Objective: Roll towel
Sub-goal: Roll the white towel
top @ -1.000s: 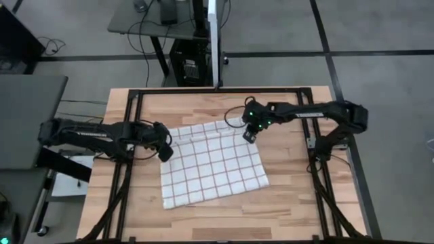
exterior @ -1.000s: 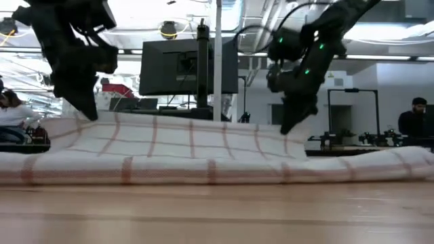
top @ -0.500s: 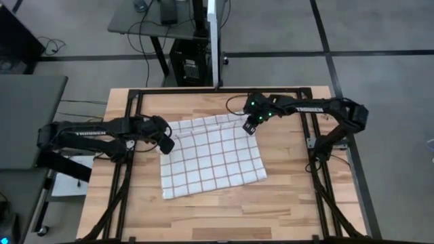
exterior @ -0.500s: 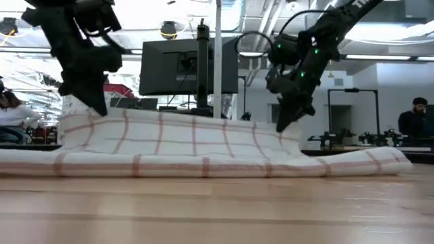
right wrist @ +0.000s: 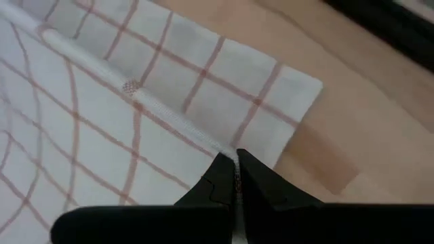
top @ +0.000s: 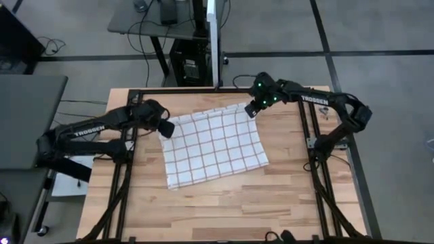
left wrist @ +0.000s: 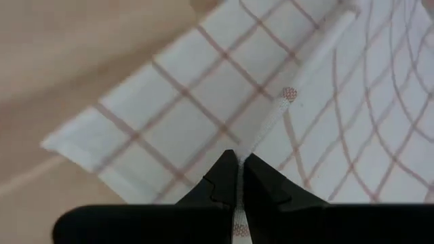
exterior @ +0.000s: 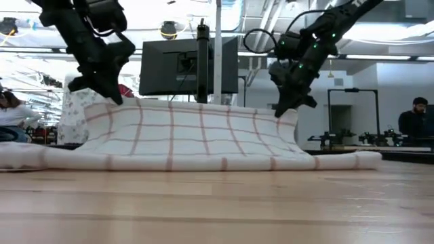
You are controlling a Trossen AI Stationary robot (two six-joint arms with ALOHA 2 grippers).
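Note:
A white towel with a red grid lies spread on the wooden table, its far edge raised and its near part flat on the wood. My left gripper is shut on the far left corner, and shows in the low view above the cloth. My right gripper is shut on the far right corner. Between them the far edge is stretched nearly straight. My left gripper pinches the towel's hemmed far edge at the left corner between its two fingers, slanting down from above. The corner is lifted off the table and the cloth slopes down from it to the near part on the wood. My right gripper pinches the hemmed far edge at the right corner between its two fingers, slanting down from above. That corner is held up clear of the table, and the cloth falls away from it toward the near side.
A black frame runs along the table's far edge and sides. A monitor on a stand is beyond the far edge. People sit in the room behind. Bare wood stretches in front of the towel.
Both grippers, still shut on the far edge, have gone toward the table's far edge and upward. The whole towel has been drawn along with them: its near edge has slid toward the far side, and the far edge stands higher than before.

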